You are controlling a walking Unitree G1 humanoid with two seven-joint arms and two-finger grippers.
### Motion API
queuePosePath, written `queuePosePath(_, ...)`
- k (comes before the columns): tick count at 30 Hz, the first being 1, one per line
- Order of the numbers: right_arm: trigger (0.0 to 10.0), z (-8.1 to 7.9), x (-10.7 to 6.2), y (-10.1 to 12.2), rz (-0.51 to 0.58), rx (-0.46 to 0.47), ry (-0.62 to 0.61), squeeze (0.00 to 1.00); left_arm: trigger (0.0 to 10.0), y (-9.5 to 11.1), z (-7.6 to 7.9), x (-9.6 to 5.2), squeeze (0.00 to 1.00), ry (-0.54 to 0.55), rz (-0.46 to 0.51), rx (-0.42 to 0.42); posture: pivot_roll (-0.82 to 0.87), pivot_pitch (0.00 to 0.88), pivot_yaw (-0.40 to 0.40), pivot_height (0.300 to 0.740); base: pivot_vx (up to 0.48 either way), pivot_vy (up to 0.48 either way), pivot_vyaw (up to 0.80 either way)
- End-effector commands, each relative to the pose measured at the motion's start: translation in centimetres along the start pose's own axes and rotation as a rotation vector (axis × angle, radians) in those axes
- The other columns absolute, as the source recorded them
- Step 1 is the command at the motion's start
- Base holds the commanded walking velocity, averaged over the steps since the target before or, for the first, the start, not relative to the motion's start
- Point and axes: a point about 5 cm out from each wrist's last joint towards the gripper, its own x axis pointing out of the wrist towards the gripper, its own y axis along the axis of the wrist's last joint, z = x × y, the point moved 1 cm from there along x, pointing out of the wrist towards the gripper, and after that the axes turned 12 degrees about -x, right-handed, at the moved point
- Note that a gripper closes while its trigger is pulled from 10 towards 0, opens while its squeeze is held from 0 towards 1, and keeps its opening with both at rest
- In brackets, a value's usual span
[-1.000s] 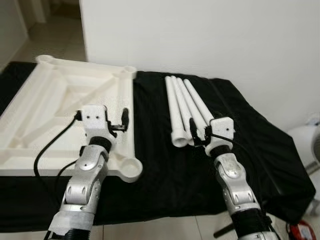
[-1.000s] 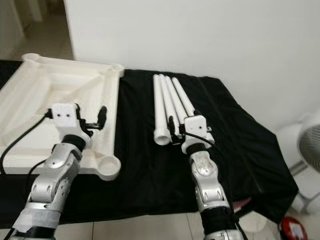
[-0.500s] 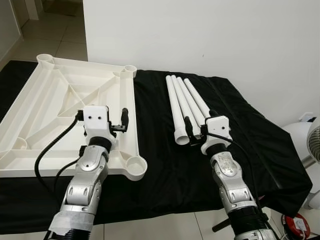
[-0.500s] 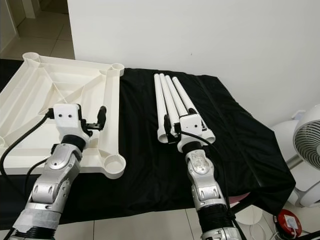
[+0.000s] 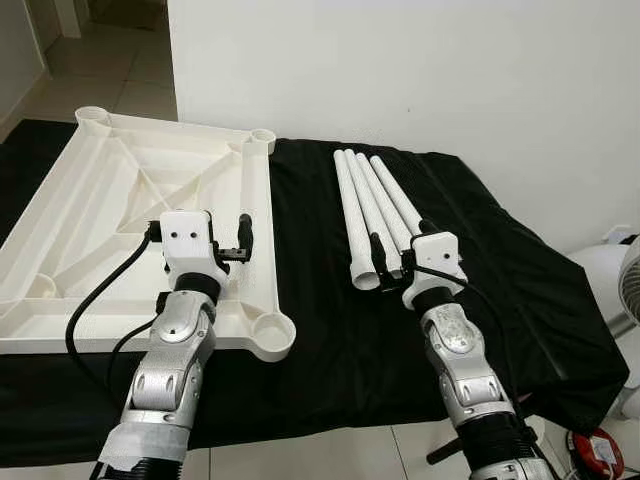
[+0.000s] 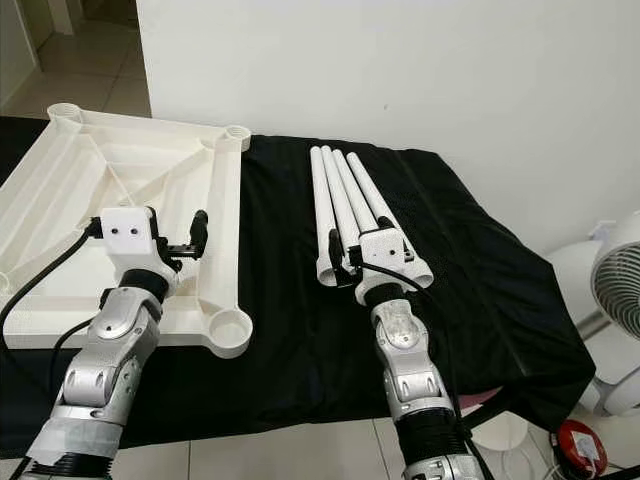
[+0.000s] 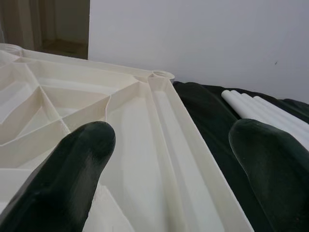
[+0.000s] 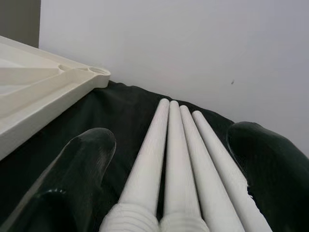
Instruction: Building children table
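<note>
**Colleague:** Where are the parts sitting?

**Me:** I see the white plastic tabletop [image 5: 120, 230], upside down with its ribbed underside showing, on the left half of the black-draped table [image 5: 520, 300]; its near right corner socket is close to the table's front edge. Four white plastic tube legs [image 5: 372, 205] lie side by side in a bundle right of centre, running from the back edge toward the front, threaded ends nearest me.

**Colleague:** And the hands?

**Me:** My right gripper [image 8: 169, 179] is spread wide with nothing in it, one finger either side of the legs' near ends; I can't tell whether it touches them. My left gripper [image 7: 169, 164] is also spread and empty, hovering over the tabletop's right rail, near the front corner.

**Colleague:** The surface and room?

**Me:** The black cloth is creased and hangs over the front and right edges. A plain white wall [image 6: 400, 70] stands just behind the table. A white fan [image 6: 615, 300] sits past the right edge, and pale tiled floor [image 5: 110, 50] shows at the far left.
</note>
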Motion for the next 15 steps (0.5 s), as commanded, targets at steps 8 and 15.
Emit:
queuePosePath(8,10.0,-0.06,-0.25,-0.35,-0.011,-0.005,-0.006,0.00,10.0,0.09,0.35,-0.09,0.00,-0.022,0.005,0.025,0.03,0.000,-0.120,0.740,0.000,0.000,0.00)
queuePosePath(15,10.0,0.09,-0.33,-0.41,-0.014,-0.009,-0.010,0.00,10.0,-0.05,0.70,-0.02,0.00,-0.038,0.003,0.053,0.02,0.000,-0.117,0.740,0.000,0.000,0.00)
